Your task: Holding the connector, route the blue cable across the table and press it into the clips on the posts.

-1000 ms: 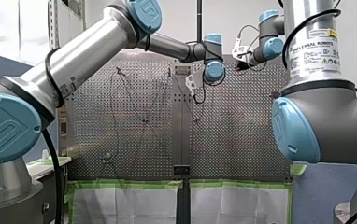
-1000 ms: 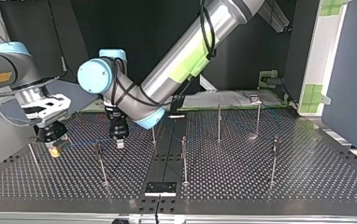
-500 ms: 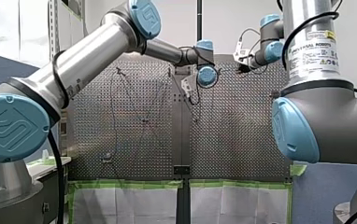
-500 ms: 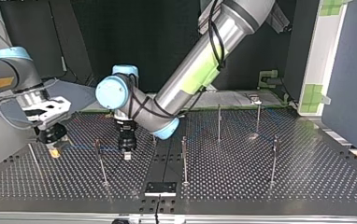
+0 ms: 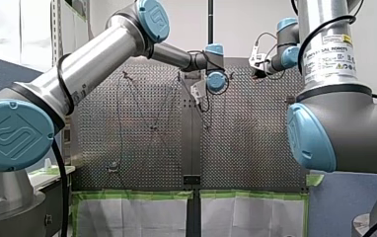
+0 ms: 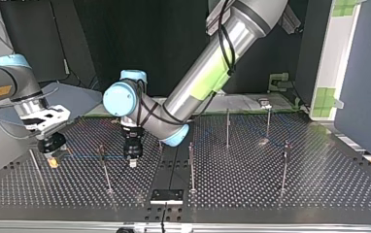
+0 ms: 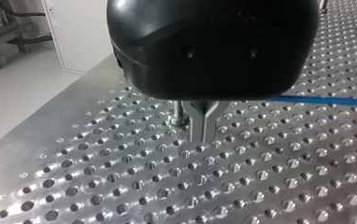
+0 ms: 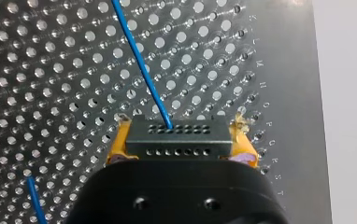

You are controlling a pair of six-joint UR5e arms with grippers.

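**Connector gripped, cable run well along**

Front view: our left gripper (image 5: 197,94) and our right gripper (image 5: 255,69) both work near the far edge of the bench (image 5: 250,143). The cable is too thin to follow here.

Top view: the right gripper (image 6: 52,156) hangs low near the bench's edge at this view's left. From it the blue cable (image 6: 81,156) stretches level past a post (image 6: 104,167) toward the left gripper (image 6: 132,162). Whether it sits in that post's clip is too small to tell. We judge the routing to be well along, with the cable already run around the posts further along the bench.

Left wrist view: the left gripper's (image 7: 203,137) metal fingers (image 7: 197,126) are pressed together with the blue cable between them, their tips just above the bench. The cable (image 7: 326,100) runs in to them under the gripper's body.

Right wrist view: the right gripper's (image 8: 180,135) yellow pads (image 8: 119,140) clamp the ends of the black connector (image 8: 176,140), narrow around it. The cable (image 8: 144,70) leaves the connector's face and runs away over the bench.
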